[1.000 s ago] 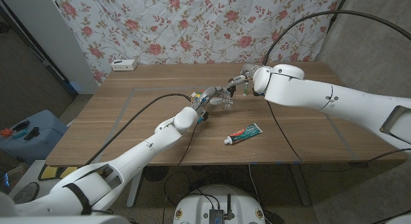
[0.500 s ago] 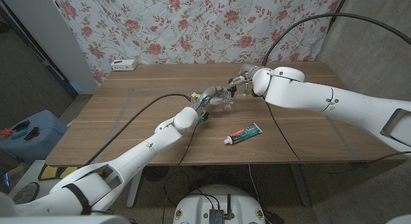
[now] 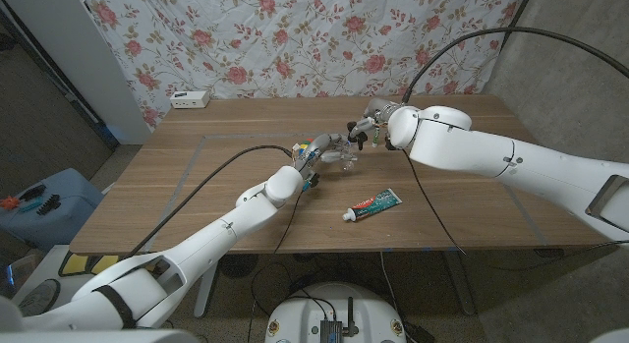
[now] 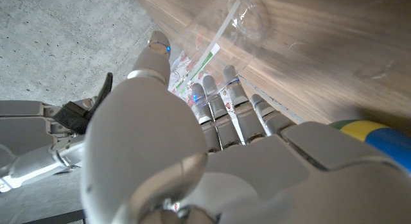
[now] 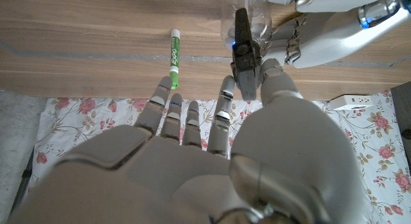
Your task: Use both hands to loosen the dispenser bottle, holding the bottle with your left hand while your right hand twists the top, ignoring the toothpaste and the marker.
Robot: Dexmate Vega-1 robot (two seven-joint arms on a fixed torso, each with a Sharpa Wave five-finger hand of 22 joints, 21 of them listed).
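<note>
Gripping the clear bottle (image 3: pixel 344 158) mid-table, your left hand (image 3: pixel 316 158) has it steadied; your right hand (image 5: pixel 244 89) has yet to close on the black top (image 5: pixel 244 54), so that grip and the loosening twist apparently remain; marker (image 5: pixel 173 57) and toothpaste (image 3: pixel 373 202) ignored.

Even, soft indoor light, faint shadows on the table (image 3: pixel 197 176); wrist views blurred up close, edges bowed.

Marker (image 5: pixel 173 58) lies just beside right hand (image 5: pixel 212 153); toothpaste (image 3: pixel 372 204) well apart.
</note>
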